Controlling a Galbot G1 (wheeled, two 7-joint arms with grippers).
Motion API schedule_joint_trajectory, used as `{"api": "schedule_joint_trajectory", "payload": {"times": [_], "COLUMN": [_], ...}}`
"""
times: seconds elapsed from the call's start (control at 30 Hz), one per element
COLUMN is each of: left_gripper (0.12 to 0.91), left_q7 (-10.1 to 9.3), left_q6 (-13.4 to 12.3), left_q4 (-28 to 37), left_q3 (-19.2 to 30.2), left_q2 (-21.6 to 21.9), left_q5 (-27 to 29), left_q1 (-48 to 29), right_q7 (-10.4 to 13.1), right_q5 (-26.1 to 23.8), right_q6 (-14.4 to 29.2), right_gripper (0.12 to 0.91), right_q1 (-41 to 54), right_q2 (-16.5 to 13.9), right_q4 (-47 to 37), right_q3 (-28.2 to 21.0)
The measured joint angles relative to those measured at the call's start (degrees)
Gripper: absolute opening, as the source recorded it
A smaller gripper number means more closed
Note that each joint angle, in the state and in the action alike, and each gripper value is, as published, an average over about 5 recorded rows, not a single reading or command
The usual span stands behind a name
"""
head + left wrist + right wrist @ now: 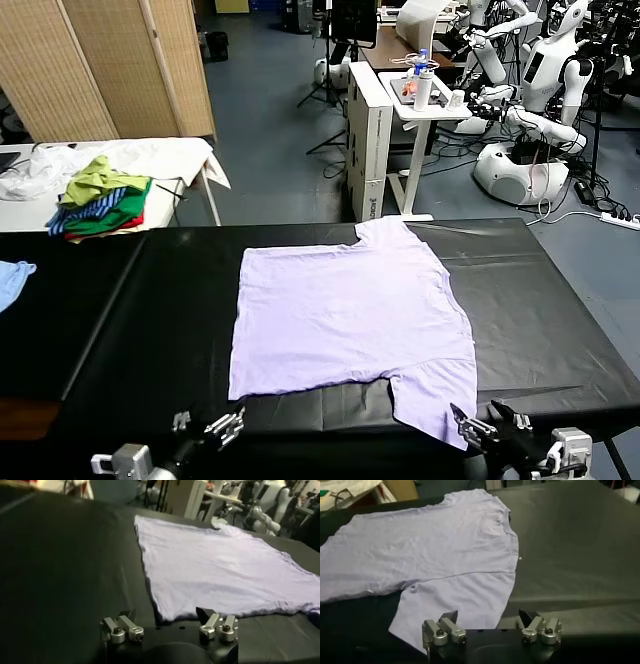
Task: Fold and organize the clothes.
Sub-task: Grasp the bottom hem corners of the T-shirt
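At the table's near edge, left gripper (205, 432) and right gripper (490, 422) spread wide, empty, T-shirt (345, 310) flat.

t-shirt (345, 320) flat on the table (150, 300), garment heap (100, 200) on another table behind, to the left

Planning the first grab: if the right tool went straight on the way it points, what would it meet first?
Probably the T-shirt's near sleeve, which lies flat on the black table just ahead of the open right tool. Depth is unclear, so the tool might pass above it.
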Motion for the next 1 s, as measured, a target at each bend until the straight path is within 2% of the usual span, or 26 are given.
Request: {"api": "schedule_joint_trajectory", "payload": {"times": [0.23,0.5,0.57,0.6,0.7,0.8,0.87,0.93,1.0], "left_gripper": [0.883,0.614,0.539,0.477,0.305,0.199,0.168,0.149,0.146], "left_q7": [-0.45,-0.43,-0.40,-0.37,-0.29,-0.24,-0.22,-0.28,-0.48], "left_q6": [-0.48,-1.09,-1.17,-1.18,-1.18,-1.27,-1.36,-1.45,-1.50], "left_q4": [0.95,2.12,2.32,2.38,2.43,2.39,2.34,2.25,2.01], "left_q3": [0.21,0.39,0.41,0.42,0.49,0.53,0.58,0.64,0.61], "left_q2": [-1.09,-1.53,-1.54,-1.54,-1.55,-1.56,-1.56,-1.58,-1.53], "left_q5": [0.18,0.46,0.47,0.49,0.61,0.80,0.95,1.19,1.50], "left_q1": [-0.22,-0.85,-0.91,-0.90,-0.73,-0.48,-0.33,-0.14,0.19], "right_q7": [0.39,0.46,0.42,0.39,0.33,0.48,0.86,1.56,2.31], "right_q5": [-1.03,-1.43,-1.61,-1.70,-1.86,-1.95,-2.00,-2.10,-2.30], "right_q6": [-0.04,-0.07,-0.06,-0.06,-0.07,-0.06,-0.10,-0.51,-1.18], "right_gripper": [0.875,0.750,0.680,0.636,0.463,0.274,0.181,0.142,0.140], "right_q1": [-0.09,0.18,0.25,0.26,0.27,0.15,-0.12,-0.62,-1.37], "right_q2": [0.15,0.29,0.34,0.36,0.40,0.42,0.44,0.48,0.56], "right_q4": [-1.07,-2.11,-2.21,-2.18,-1.93,-1.51,-1.06,-0.36,0.67], "right_q3": [-0.58,-1.13,-1.34,-1.47,-1.81,-1.94,-1.90,-1.71,-1.49]}}
